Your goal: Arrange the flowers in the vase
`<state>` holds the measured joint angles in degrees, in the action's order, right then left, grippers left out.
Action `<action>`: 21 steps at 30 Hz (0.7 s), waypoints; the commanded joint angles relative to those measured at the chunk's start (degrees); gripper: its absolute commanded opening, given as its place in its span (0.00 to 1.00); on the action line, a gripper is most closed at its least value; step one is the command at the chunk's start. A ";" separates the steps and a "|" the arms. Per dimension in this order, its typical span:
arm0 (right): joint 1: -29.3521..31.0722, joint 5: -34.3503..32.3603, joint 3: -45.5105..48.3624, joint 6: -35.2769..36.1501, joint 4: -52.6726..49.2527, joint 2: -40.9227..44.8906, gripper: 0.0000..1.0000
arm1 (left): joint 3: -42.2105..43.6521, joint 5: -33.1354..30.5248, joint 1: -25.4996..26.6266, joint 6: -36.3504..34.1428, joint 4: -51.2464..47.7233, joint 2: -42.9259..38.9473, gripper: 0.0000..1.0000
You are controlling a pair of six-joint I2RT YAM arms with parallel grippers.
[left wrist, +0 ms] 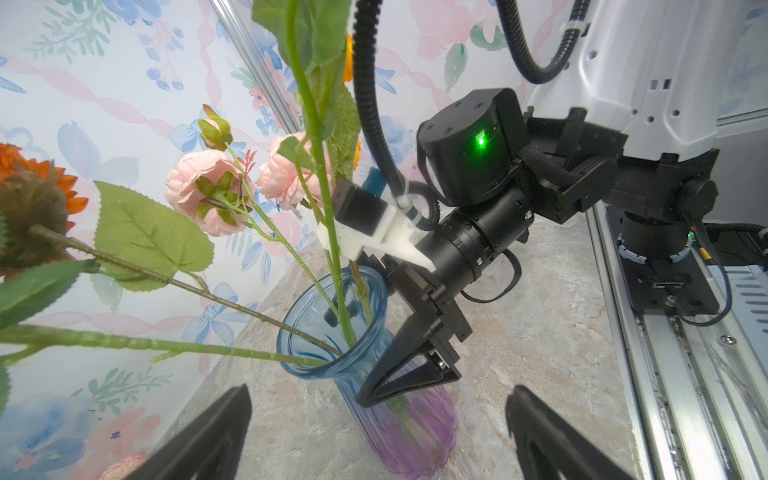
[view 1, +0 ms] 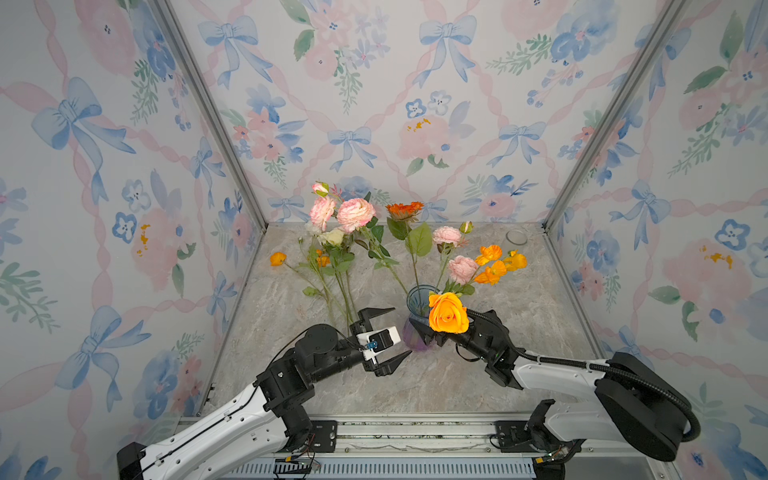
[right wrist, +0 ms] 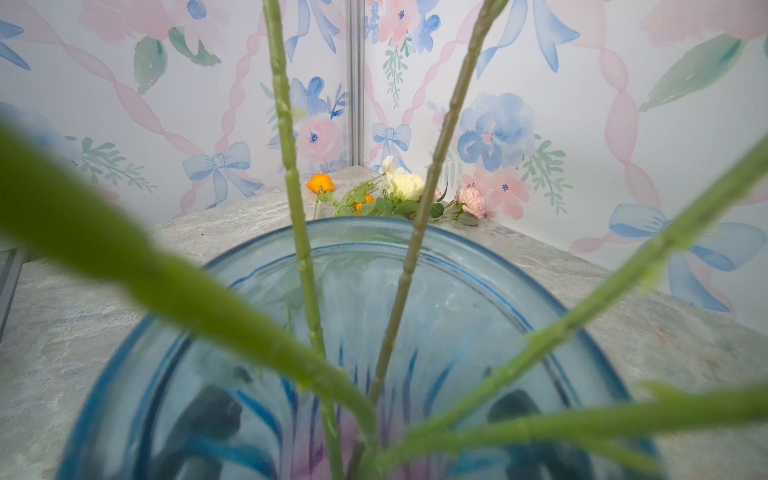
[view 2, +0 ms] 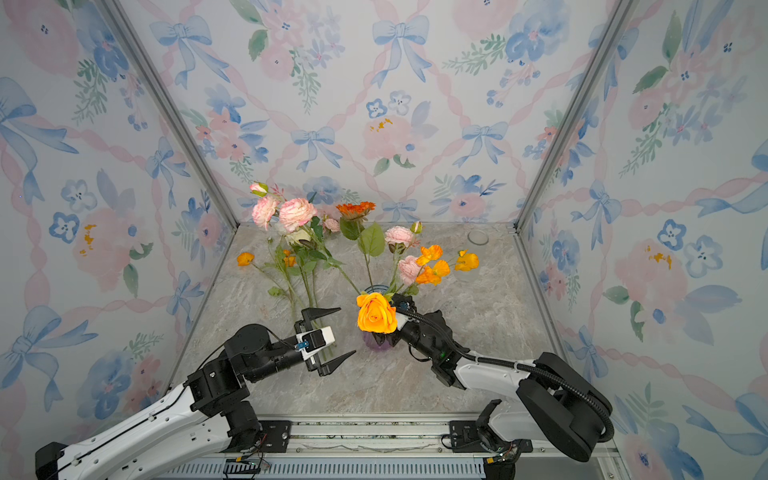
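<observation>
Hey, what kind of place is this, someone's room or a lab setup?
Probably a robot test booth, not a lived-in room: floral wallpaper panels set in bare metal framing, a marble-look tabletop, and a left arm and right arm mounted on a metal rail at its front edge.

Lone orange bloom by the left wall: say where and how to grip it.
Grip the thin stem just behind the bloom, from above, left tool across it: it lies flat on the table, clear of the other stems there.
</observation>
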<state>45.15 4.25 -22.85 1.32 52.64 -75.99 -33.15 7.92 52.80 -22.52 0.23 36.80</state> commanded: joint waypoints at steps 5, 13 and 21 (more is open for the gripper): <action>-0.07 0.29 -3.53 0.52 3.17 -2.20 0.96 | 0.53 -0.19 -0.50 -0.77 0.97 -0.59 0.98; 0.06 0.42 -3.74 0.19 4.88 -3.84 0.79 | 0.69 -0.48 -0.50 -0.86 0.91 -0.45 0.98; 0.34 -0.76 -2.33 0.03 8.88 -3.73 0.62 | 0.68 -0.58 -0.56 -1.02 0.91 -0.43 0.98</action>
<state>45.17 4.14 -25.04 1.30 54.17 -80.05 -33.08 7.73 52.80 -22.57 0.30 36.80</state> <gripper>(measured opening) 0.674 0.979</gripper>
